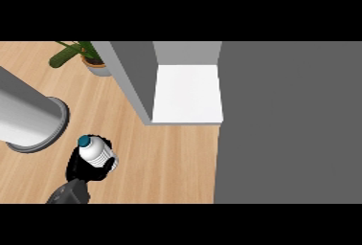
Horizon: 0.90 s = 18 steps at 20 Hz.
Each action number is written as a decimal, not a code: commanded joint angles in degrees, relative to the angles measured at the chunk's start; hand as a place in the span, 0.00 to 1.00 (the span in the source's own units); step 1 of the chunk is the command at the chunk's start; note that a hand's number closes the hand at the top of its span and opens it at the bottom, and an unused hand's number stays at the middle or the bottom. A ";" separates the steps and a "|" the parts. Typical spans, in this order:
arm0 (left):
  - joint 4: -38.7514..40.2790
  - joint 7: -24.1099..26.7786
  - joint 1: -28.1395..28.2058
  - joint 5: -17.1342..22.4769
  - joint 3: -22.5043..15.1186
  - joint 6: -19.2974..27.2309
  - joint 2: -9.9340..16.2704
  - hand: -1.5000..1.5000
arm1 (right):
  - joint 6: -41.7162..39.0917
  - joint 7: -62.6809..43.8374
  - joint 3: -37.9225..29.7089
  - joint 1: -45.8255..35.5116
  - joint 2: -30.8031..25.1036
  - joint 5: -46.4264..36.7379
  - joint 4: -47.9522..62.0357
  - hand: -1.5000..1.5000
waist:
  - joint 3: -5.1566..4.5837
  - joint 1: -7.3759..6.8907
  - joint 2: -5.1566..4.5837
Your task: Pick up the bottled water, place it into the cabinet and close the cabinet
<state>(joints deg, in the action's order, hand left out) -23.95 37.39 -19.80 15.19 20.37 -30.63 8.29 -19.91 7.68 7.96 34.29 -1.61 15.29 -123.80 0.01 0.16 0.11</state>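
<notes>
The bottled water, white with a teal cap, stands out of my left hand at the lower left of the wooden counter. The black fingers curl round the bottle's lower part and hide it. Up and to the right, the cabinet stands open, showing its white inner floor. A wide grey panel, which looks like the cabinet's open door, fills the right side of the view. My right hand does not show.
A large grey cylinder on a round base stands at the left, close to the bottle. A potted green plant sits at the far left corner beside the cabinet's wall.
</notes>
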 commanded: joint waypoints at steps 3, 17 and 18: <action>-6.40 -2.84 2.30 3.46 -0.88 -2.59 -2.40 1.00 | 4.66 0.97 6.13 -0.90 1.54 -4.93 0.63 0.00 | 0.02 -0.19 0.07; -45.63 -26.00 12.68 11.70 -12.80 12.20 -8.23 1.00 | 1.92 -1.43 1.92 -2.82 -0.01 0.03 0.92 0.00 | 0.06 -0.41 0.12; -41.63 -24.26 10.64 10.04 -10.86 10.31 -8.09 1.00 | 0.64 0.32 3.05 1.90 -0.42 0.31 -1.06 0.00 | 0.01 0.15 0.01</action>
<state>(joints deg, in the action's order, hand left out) -61.36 16.18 -7.62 24.97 10.65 -23.33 0.81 -18.87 8.05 10.43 33.55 -1.67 14.52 -122.91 0.05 -0.11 0.20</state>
